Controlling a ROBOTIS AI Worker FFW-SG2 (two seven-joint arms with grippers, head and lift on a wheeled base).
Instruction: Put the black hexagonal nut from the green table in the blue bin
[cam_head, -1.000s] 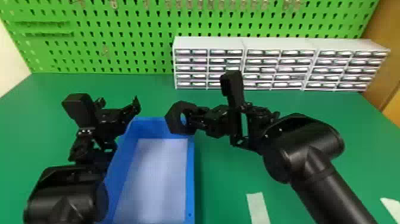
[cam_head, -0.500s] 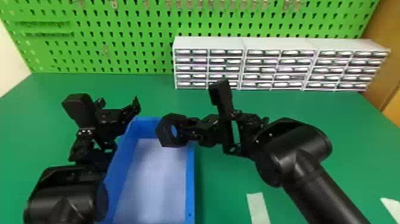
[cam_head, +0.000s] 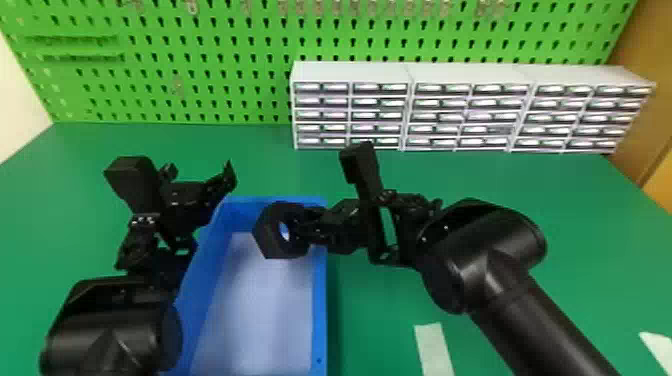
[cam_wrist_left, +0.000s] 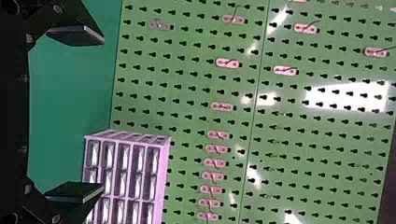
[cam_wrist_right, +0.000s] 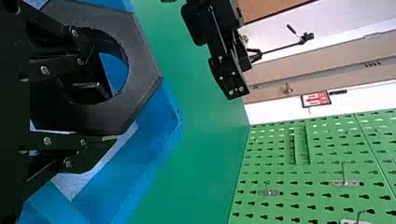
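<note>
In the head view my right gripper (cam_head: 299, 227) holds the black hexagonal nut (cam_head: 270, 235) over the far right part of the blue bin (cam_head: 320, 300). In the right wrist view, that gripper (cam_wrist_right: 106, 113) is shut on the side wall of the nut (cam_wrist_right: 142, 65), one finger in its hole and the other outside. The bin (cam_wrist_right: 156, 135) lies beyond it. Parked at the bin's left side, my left gripper (cam_head: 207, 212) is open; the left wrist view shows its spread fingers with nothing between them at the gripper (cam_wrist_left: 100, 114).
White drawer cabinets (cam_head: 350, 72) stand along the back of the green table (cam_head: 550, 200), before a green pegboard (cam_head: 200, 65). A pale strip (cam_head: 434, 350) lies on the table right of the bin, with another (cam_head: 659, 347) at the right edge.
My right gripper has carried the nut leftward and nearer the robot, from the bin's far right corner area to over its inside. The left arm has kept still.
</note>
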